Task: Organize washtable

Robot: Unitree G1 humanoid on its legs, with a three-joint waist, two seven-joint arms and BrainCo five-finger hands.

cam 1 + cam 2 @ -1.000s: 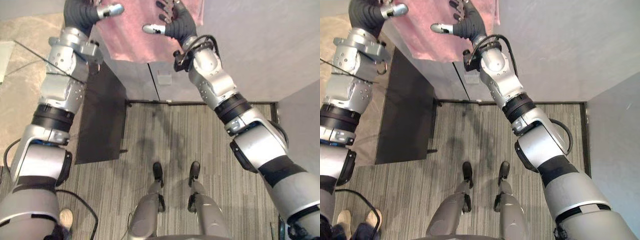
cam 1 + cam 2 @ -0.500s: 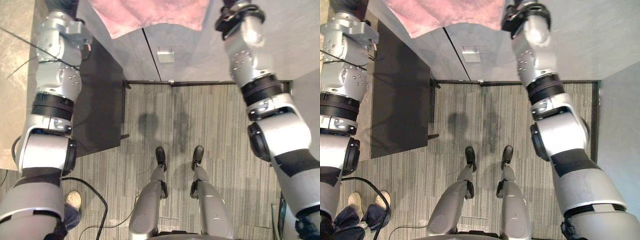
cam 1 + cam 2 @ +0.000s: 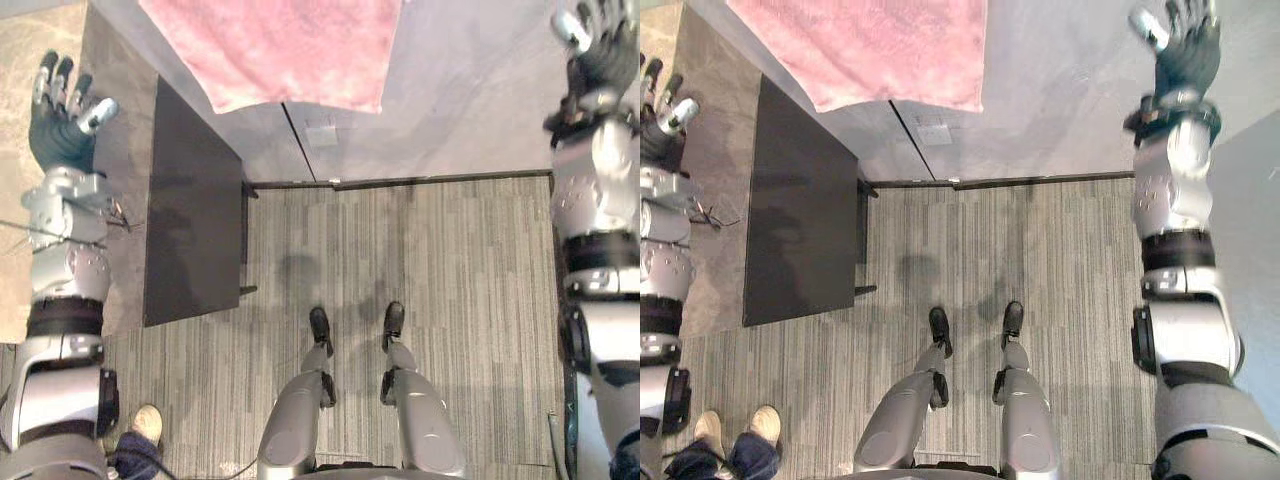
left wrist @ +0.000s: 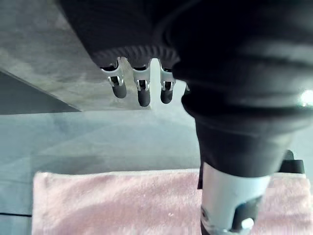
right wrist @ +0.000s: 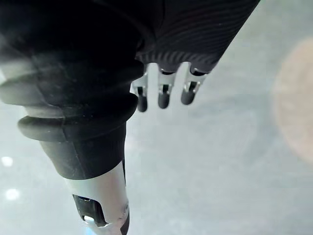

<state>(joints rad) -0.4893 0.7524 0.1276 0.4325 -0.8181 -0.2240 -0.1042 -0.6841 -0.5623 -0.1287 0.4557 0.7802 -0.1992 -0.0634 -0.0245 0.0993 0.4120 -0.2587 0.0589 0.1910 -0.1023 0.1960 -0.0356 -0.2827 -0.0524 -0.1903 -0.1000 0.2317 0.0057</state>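
A pink towel (image 3: pixel 280 50) hangs flat against the grey wall (image 3: pixel 460 90), and it also shows in the left wrist view as a pink towel (image 4: pixel 117 200) past the thumb. My left hand (image 3: pixel 60 120) is raised far to the left of the towel, open with its fingers (image 4: pixel 142 90) spread, holding nothing. My right hand (image 3: pixel 1185 50) is up at the far right over the grey surface, open too, its fingers (image 5: pixel 164 95) straight and well apart from the towel.
The washtable, with its black side (image 3: pixel 190 210), stands on the striped carpet, left of the towel. A person's shoes (image 3: pixel 735 430) show at the lower left beside my left arm. A small white label (image 3: pixel 322 135) sits on the wall below the towel.
Both hands have come off the towel and swung apart, the left out to the left, the right out to the right. The towel stays hanging; the camera has shifted.
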